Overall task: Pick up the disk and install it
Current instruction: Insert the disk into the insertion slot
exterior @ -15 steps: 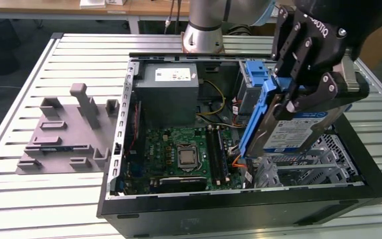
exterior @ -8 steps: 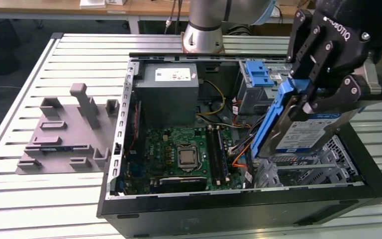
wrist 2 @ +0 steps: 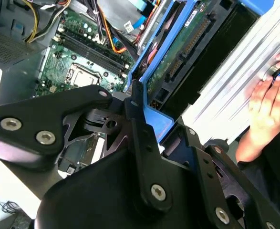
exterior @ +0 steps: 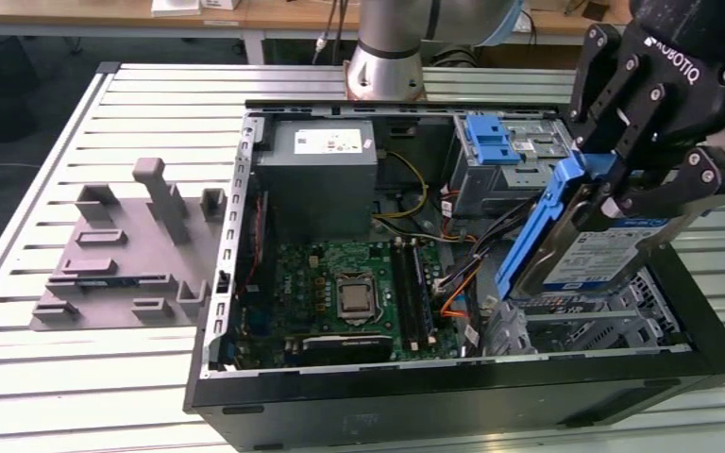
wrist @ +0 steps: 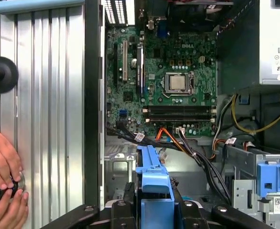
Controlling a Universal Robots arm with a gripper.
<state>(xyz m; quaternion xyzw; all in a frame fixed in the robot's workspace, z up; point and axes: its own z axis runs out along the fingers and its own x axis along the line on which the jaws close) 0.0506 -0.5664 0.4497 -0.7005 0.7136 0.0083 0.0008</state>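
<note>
One gripper (exterior: 625,179) holds one disk (exterior: 589,253). Its two fingers (exterior: 617,99) are pinched on the upper end of the disk's blue carrier frame. The disk hangs tilted, label side facing the exterior camera. It is over the drive bay at the exterior view's right end of the case (exterior: 463,389). Its lower end is down at the bay's opening. Whether it touches the metal there cannot be told.

One open black case lies on its side on the slatted desk (exterior: 35,377). Inside it are:
- one grey power supply (exterior: 318,160) with a white sticker, at the far end
- one green motherboard (exterior: 337,293) beside the power supply, with one processor (exterior: 355,298) at its middle
- one metal cage (exterior: 495,142) with a blue latch, in the far corner just beyond the held disk
- a bundle of black, orange and yellow cables (exterior: 445,283), running between the motherboard and the bay

Outside the case, on the exterior view's left, one grey fixture (exterior: 124,255) with several upright posts lies on the desk, well apart from the gripper.

In the first wrist view, the carrier's blue end sits between the fingers. Two hands (wrist: 4,183) of a person rest together on the desk beside the case, near one black knob (wrist: 1,74).
</note>
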